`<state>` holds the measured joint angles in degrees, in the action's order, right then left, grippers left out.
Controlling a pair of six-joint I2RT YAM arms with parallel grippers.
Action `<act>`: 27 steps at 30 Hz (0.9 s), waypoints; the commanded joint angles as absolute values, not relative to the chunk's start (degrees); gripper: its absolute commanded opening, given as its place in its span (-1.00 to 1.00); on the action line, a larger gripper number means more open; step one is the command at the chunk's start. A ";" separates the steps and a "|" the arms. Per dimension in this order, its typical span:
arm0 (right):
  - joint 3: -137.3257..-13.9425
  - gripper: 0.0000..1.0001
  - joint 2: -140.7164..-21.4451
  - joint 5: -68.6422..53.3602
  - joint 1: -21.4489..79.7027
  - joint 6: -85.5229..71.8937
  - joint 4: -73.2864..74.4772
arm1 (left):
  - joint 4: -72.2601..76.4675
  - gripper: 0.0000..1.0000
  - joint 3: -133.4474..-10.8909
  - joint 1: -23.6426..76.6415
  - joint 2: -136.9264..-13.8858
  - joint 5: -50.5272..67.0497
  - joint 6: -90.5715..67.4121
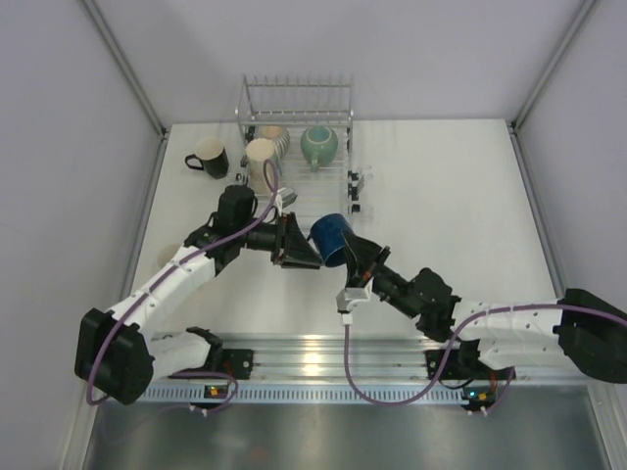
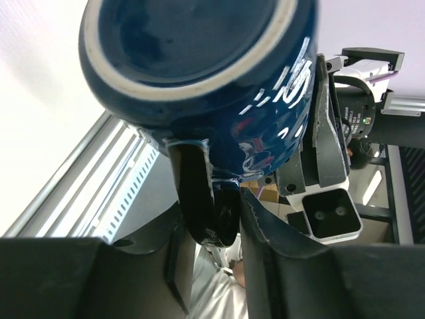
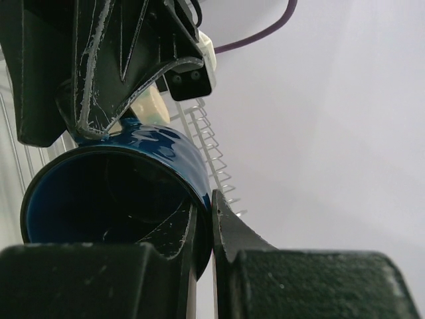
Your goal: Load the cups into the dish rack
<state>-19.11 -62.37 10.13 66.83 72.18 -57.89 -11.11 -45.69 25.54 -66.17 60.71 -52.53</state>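
Dish rack [image 1: 294, 96]: top centre of overhead view; cream cup [image 1: 260, 154] and teal cup [image 1: 318, 145] inside. Mid-frame: dark blue mug [image 1: 331, 235], tilted. Right gripper [image 3: 202, 219] clamped on its rim. Left gripper [image 2: 222, 199] straddles the handle [image 2: 216, 212]; cannot tell if gripping.

Left wrist view: dark blue cup [image 2: 199, 66] cut off at top edge; right wrist view: dish rack [image 3: 214, 156] mostly hidden behind it.
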 commanded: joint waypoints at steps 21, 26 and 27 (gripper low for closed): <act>-15.38 -0.79 -66.09 9.67 71.02 82.70 -72.24 | 3.60 -1.00 -48.25 26.02 -66.62 61.70 -62.58; -15.99 -0.99 -70.48 12.30 70.75 84.73 -78.57 | 3.52 -1.00 -48.25 26.10 -67.24 61.70 -63.28; -16.08 -0.96 -70.75 12.30 70.75 84.55 -79.44 | 3.52 -1.00 -47.90 26.10 -67.15 61.09 -63.46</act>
<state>-14.96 -69.21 13.28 69.80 85.54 -70.17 -6.42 -46.28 25.74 -68.49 59.35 -61.56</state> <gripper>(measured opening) 0.042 0.265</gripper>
